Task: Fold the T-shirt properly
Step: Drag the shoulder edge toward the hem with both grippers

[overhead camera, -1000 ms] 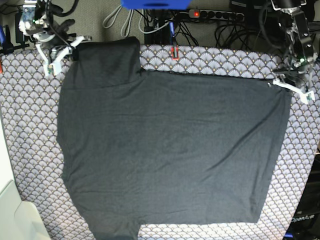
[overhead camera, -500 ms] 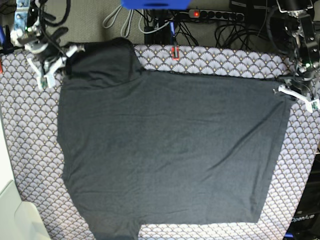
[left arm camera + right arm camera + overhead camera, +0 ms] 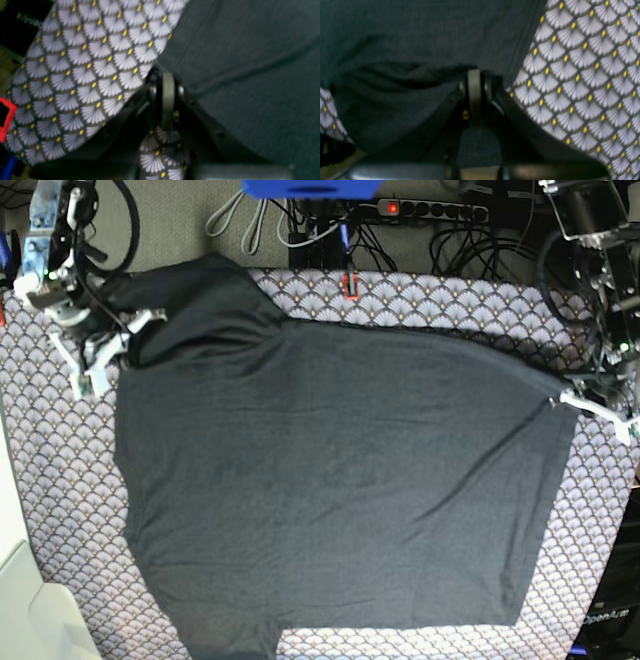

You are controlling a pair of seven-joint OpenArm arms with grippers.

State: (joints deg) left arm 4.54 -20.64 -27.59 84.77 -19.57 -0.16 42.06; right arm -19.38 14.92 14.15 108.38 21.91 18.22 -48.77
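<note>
T-shirt (image 3: 330, 480) spread plain side up over most of the tablecloth (image 3: 50, 480), filling the middle of the base view, lower-left part running off the bottom of the frame. Right gripper (image 3: 125, 345) at upper left, jaws pressed together pinching the shirt's upper-left corner; fabric there lifted and bunched, with a fold showing in the right wrist view just above the fingers (image 3: 474, 85). Left gripper (image 3: 562, 400) at the right edge of the frame, jaws also pinched on the shirt's upper-right corner; cloth pulled taut with diagonal creases running from it. In the left wrist view shirt (image 3: 250, 75) fills the right, tablecloth (image 3: 82, 82) the left. Power strip (image 3: 430, 210) and cables along the top, beyond the table.
</note>
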